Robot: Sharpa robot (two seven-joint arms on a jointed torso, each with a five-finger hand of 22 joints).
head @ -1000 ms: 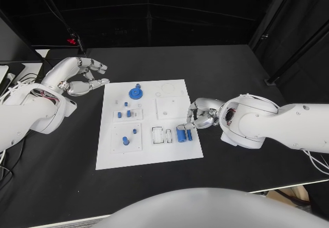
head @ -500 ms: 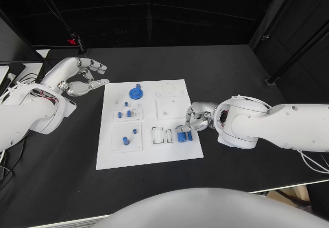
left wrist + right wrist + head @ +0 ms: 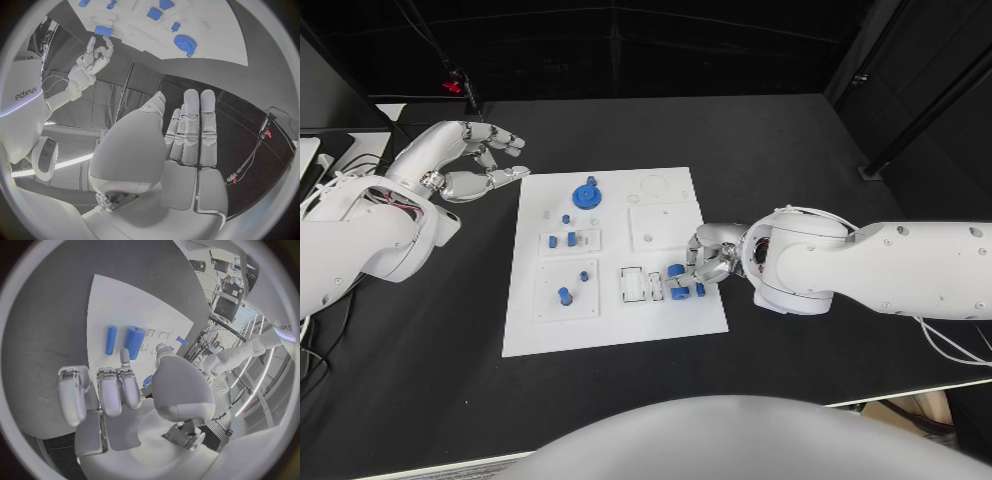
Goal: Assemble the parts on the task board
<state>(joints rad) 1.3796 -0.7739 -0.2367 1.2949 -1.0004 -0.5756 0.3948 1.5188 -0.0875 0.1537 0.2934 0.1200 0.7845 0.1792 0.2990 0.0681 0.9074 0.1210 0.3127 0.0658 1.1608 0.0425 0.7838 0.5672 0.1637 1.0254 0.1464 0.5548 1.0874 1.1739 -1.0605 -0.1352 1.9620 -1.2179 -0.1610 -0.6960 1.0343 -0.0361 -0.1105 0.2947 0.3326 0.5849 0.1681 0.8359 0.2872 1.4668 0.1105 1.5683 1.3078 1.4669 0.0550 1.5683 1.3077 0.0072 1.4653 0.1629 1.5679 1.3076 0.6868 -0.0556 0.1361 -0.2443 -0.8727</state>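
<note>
Right robot hand [image 3: 708,255] sits over the near right corner of the task board [image 3: 610,330], right at the two blue cylinders there. From the right wrist view the thick cylinder [image 3: 134,342] and the thin cylinder [image 3: 110,339] lie side by side on the board just beyond the fingertips [image 3: 125,356], long axes parallel to each other and roughly in line with the way the fingers point, so the parts are straight ahead of the hand, not off to a side. Fingers are curled in loosely; one tip looks close to the thick cylinder but contact can't be told, and whether anything is pinched can't be told either. A small blue bit shows under the palm in that view, unclear what it is. Left robot hand [image 3: 466,160] hangs over the bench [image 3: 776,140] beyond the board's far left corner, fingers apart, holding nothing, well apart from the cylinders, so the right one is clearly nearer. Board recesses: the slotted outlines [image 3: 640,284] just left of the cylinders look unfilled; small blue pegs [image 3: 560,240] stand in the left middle recess, two blue pegs [image 3: 564,296] in the near left recess, a blue round piece [image 3: 586,194] at the far end.
</note>
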